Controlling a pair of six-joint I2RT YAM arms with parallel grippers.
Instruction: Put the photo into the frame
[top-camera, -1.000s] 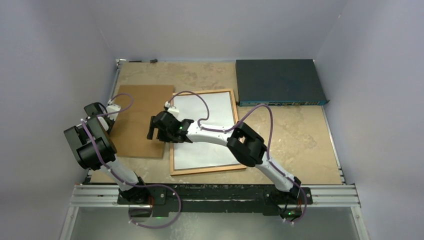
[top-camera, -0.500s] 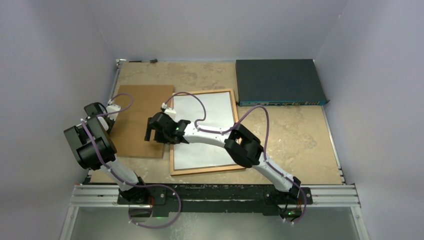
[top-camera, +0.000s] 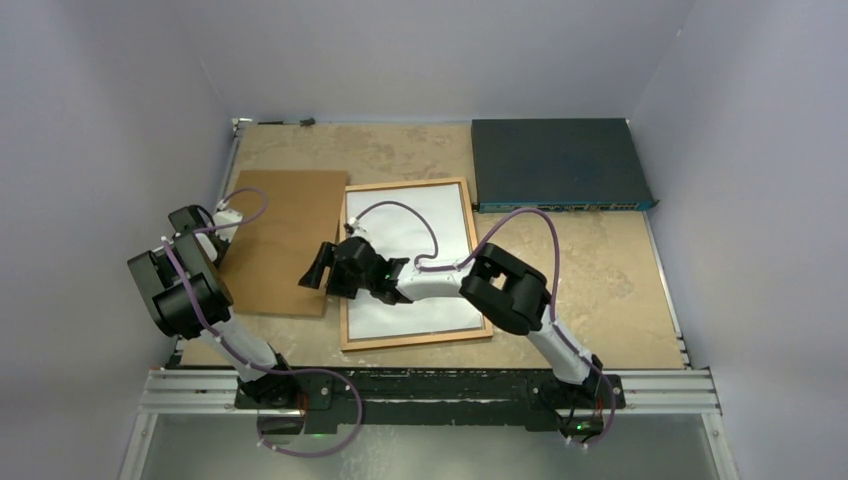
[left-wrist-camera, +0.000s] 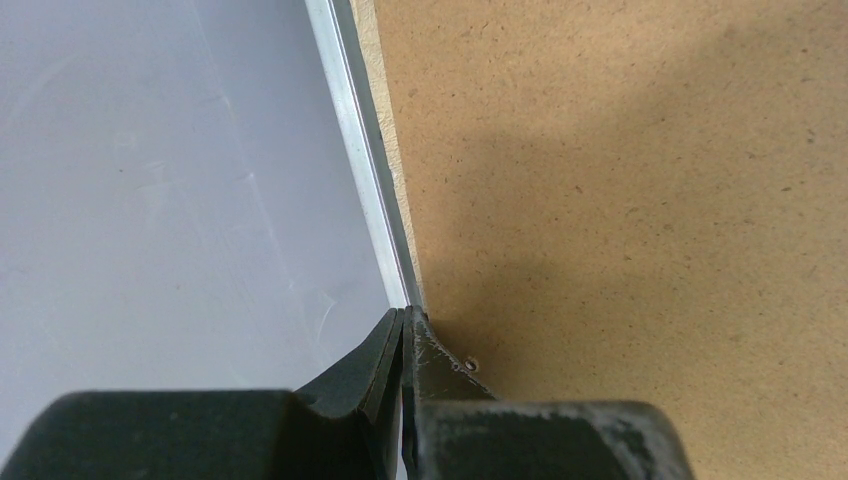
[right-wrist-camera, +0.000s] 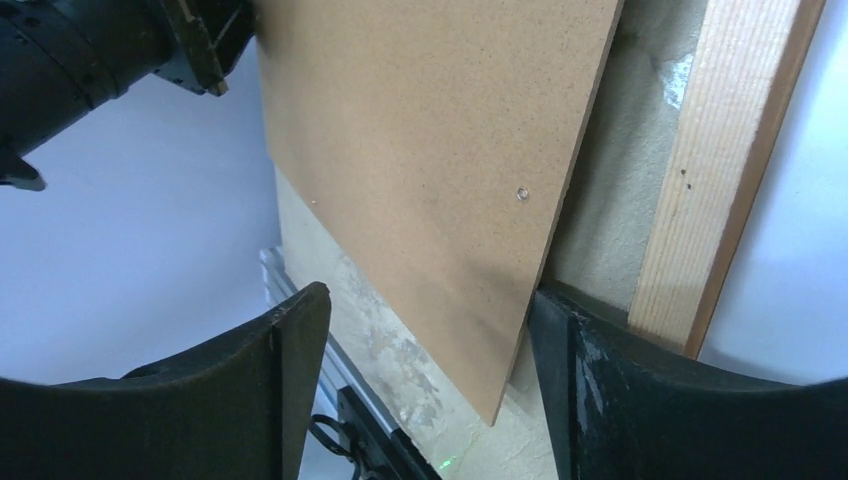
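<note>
While right end effector (right-wrist-camera: 428, 300) gapes and left end effector (left-wrist-camera: 403, 320) is pinched together, photo (top-camera: 420, 315) lies face-down.

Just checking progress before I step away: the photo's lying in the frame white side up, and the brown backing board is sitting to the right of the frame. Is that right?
Not quite. The backing board sits to the left of the frame, not the right; the top external view shows it. The photo does lie in the frame white side up.
</note>
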